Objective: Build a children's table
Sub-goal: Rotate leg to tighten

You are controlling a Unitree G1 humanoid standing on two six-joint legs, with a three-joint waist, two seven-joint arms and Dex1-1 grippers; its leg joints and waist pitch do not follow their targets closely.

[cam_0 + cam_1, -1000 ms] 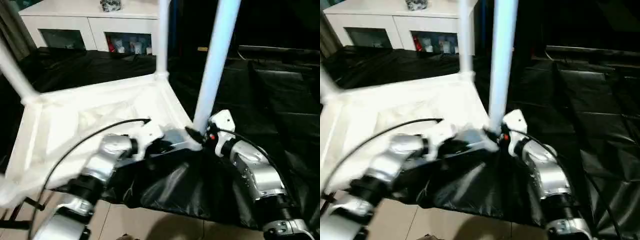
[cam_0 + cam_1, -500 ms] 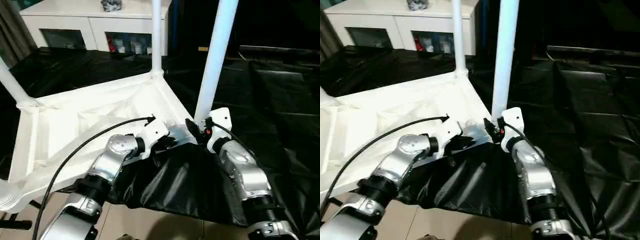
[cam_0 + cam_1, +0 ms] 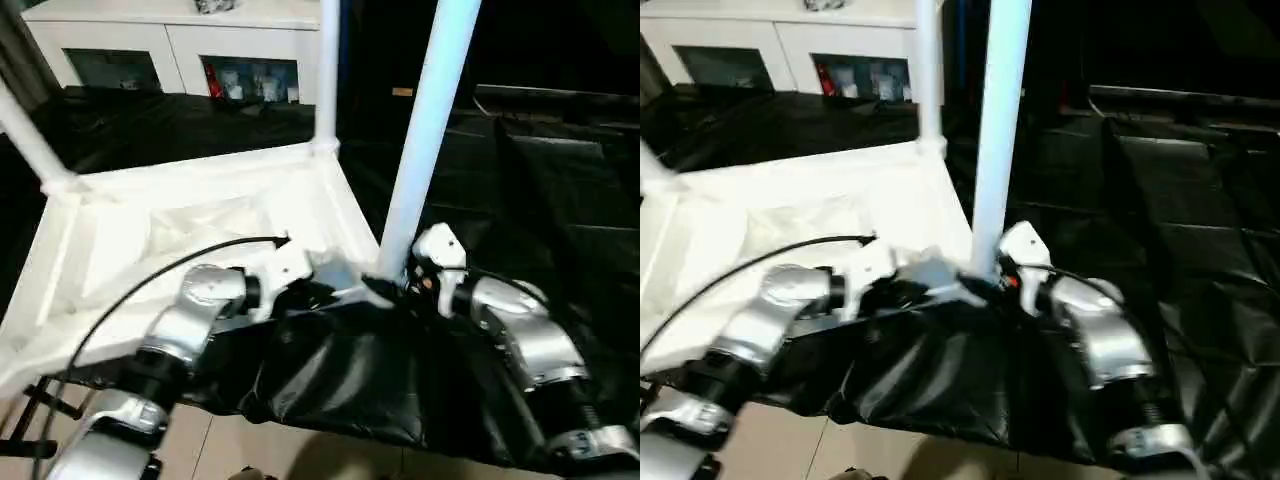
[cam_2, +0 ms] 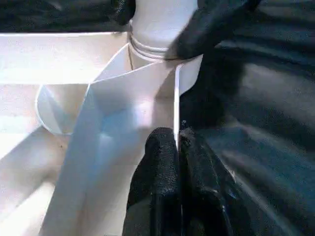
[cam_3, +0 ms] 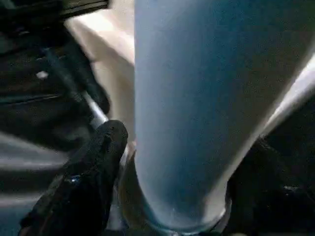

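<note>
The white tabletop [image 3: 190, 215] lies upside down, ribbed underside up, on a black-covered surface. Three white legs stand in its corner sockets: a far one [image 3: 326, 70], a left one [image 3: 30, 140] and the near right one [image 3: 425, 130]. My right gripper [image 5: 179, 196] is partly open around the base of the near right leg [image 5: 197, 98], one black finger [image 5: 93, 167] on each side, just above the socket. My left gripper [image 4: 177, 142] is shut on the tabletop's thin rim [image 4: 175, 98] right beside that corner socket [image 4: 162, 44].
A white cabinet [image 3: 180, 40] with glass doors stands behind the work. Crumpled black sheeting [image 3: 540, 170] covers the surface to the right and hangs over the near edge. Tiled floor [image 3: 260, 450] shows below, with my left arm's black cable [image 3: 150, 275] arching over the tabletop.
The head view has swayed and tilted. My right forearm has swung outward to the right, its gripper staying at the leg's base. The left gripper keeps its hold on the rim.
</note>
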